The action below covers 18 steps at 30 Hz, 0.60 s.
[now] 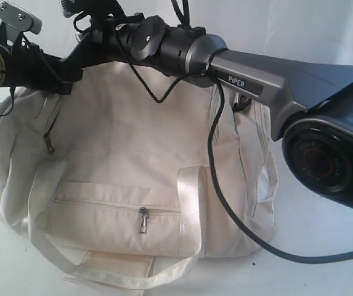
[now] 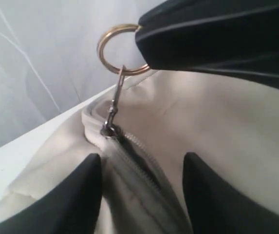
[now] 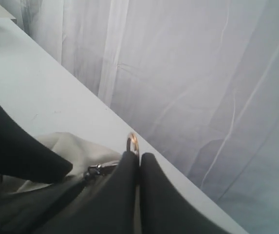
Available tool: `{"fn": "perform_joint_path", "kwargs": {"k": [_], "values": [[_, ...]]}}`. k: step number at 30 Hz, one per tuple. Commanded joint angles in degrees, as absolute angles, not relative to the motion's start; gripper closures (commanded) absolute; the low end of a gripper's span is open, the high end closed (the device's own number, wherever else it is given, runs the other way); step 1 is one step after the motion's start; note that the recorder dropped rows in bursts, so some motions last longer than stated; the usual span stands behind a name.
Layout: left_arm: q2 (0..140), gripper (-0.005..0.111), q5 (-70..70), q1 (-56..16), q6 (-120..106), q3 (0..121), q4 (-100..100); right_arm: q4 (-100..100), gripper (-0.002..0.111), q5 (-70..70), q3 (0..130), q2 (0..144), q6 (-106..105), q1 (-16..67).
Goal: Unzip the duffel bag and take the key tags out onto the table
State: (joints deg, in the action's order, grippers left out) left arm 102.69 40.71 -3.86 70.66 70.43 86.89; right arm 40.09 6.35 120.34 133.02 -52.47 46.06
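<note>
The cream duffel bag lies on the white table, its top zip closed along the stretch in view. A gold ring hangs on the metal zip pull at the bag's end. My right gripper is shut on that ring, pinching it between its black fingertips. My left gripper is open, one finger on each side of the zip seam just behind the slider. The key tags are hidden. Both arms cross over the bag's far edge in the exterior view, with the grippers in view there.
A front pocket with its own zip pull faces the camera, framed by pale webbing straps. A side zip pull hangs at the left end. A black cable trails over the table. A white curtain backs the table edge.
</note>
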Motion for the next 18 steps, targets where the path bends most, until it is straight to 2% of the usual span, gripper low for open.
{"fn": "perform_joint_path", "kwargs": {"k": [1, 3, 4, 5, 7, 9, 13, 18], "values": [[102.72, 0.054, 40.99, -4.02, 73.65, 70.73, 88.17, 40.41, 0.108, 5.99, 120.57, 132.11, -52.21, 45.61], [102.72, 0.057, 40.72, -4.02, 76.19, 70.73, 91.80, 40.41, 0.108, 6.48, 120.57, 132.11, -52.21, 45.61], [102.72, 0.066, 40.35, -3.41, 78.95, 70.73, 95.34, 40.29, 0.108, 6.88, 120.57, 132.01, -52.21, 45.49], [102.72, 0.070, 40.35, -3.17, 80.24, 70.73, 96.71, 40.29, 0.108, 7.17, 120.57, 132.02, -52.21, 45.21], [102.72, 0.090, 42.41, -1.94, 81.12, 70.73, 99.95, 41.46, 0.108, 8.22, 120.57, 131.89, -52.21, 44.08], [102.62, 0.105, 42.65, -1.84, 82.67, 70.73, 99.95, 41.81, 0.108, 9.84, 120.57, 131.39, -52.21, 43.39], [101.64, 0.107, 48.98, -0.94, 84.02, 70.60, 99.95, 41.96, 0.108, 11.02, 120.57, 130.07, -49.74, 42.67], [99.85, 0.107, 56.01, 3.90, 86.82, 70.60, 99.95, 42.53, 0.108, 14.59, 120.57, 128.81, -49.47, 41.63]]}}
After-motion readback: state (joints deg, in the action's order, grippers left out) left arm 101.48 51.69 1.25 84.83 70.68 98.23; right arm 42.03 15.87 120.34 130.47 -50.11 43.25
